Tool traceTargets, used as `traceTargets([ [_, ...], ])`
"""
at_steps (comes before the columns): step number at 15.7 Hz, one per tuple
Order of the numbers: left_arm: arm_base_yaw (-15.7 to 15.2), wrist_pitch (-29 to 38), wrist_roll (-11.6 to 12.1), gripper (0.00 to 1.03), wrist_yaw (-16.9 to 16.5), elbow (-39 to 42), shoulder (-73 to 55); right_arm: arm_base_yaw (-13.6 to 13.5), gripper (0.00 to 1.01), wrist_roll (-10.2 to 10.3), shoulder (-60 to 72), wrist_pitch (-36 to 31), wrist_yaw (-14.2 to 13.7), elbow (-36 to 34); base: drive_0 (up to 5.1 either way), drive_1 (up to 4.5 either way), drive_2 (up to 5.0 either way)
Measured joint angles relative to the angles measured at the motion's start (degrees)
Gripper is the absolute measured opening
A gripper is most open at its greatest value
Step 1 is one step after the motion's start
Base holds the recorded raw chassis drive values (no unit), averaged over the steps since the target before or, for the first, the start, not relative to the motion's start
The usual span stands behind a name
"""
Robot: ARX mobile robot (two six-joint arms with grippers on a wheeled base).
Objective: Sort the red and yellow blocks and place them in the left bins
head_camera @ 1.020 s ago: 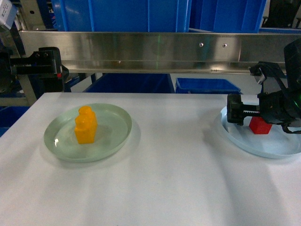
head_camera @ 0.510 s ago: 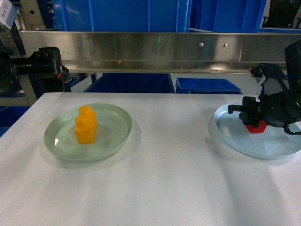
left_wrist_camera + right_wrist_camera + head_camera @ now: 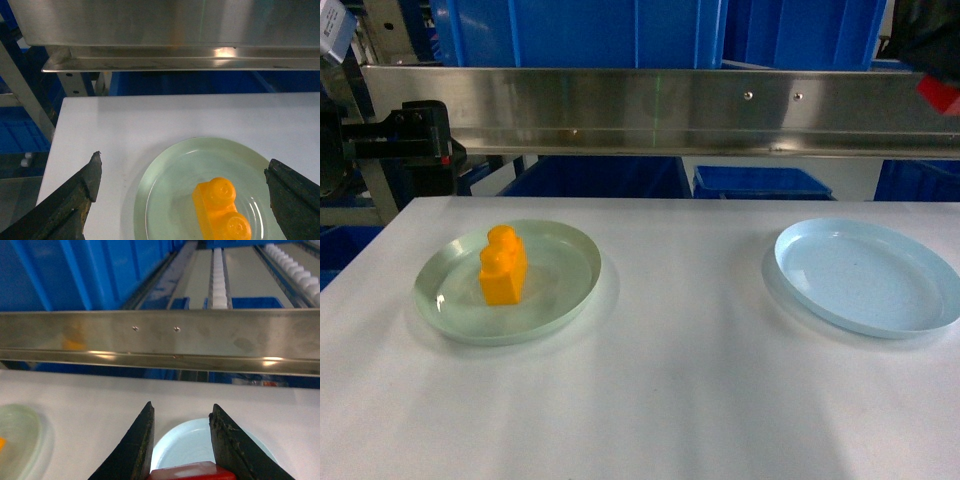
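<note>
Claw tips of the right claw (image 3: pixel 182 440) pinch the red block (image 3: pixel 190 471) between them, raised high above the pale blue plate (image 3: pixel 865 277) on the white surface (image 3: pixel 670 380). The left claw (image 3: pixel 185 192) hangs wide open over the pale green plate (image 3: pixel 165 190), where the orange-yellow brick (image 3: pixel 503 265) lies. Blue bins (image 3: pixel 580 30) stand behind the steel rail (image 3: pixel 650 105).

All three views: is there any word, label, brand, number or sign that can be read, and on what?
No text can be read in any view.
A pale label on the frame at the top left corner of the head view: cut off and too blurred to read.
The yellow brick, the red block, both plates and the blue crates show no markings.
</note>
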State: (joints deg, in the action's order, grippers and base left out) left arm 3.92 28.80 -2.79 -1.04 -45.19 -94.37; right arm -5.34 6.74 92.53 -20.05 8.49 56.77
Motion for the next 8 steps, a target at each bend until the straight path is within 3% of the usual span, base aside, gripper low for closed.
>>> traceTargets([
  [2,0.0,0.0,0.0,0.98,0.0,0.0,0.0,0.1,0.28,1.9,-12.9,-1.4,0.8,-8.7,0.0,0.00,0.0],
  [5,0.0,0.0,0.0,0.98,0.0,0.0,0.0,0.1,0.28,2.9,-29.6,-0.2,-1.5,-18.4,0.0,0.00,0.0],
  [8,0.0,0.0,0.0,0.98,0.0,0.0,0.0,0.9,0.28,2.9,-32.4,1.8,-1.5,-21.8,0.0,0.00,0.0],
])
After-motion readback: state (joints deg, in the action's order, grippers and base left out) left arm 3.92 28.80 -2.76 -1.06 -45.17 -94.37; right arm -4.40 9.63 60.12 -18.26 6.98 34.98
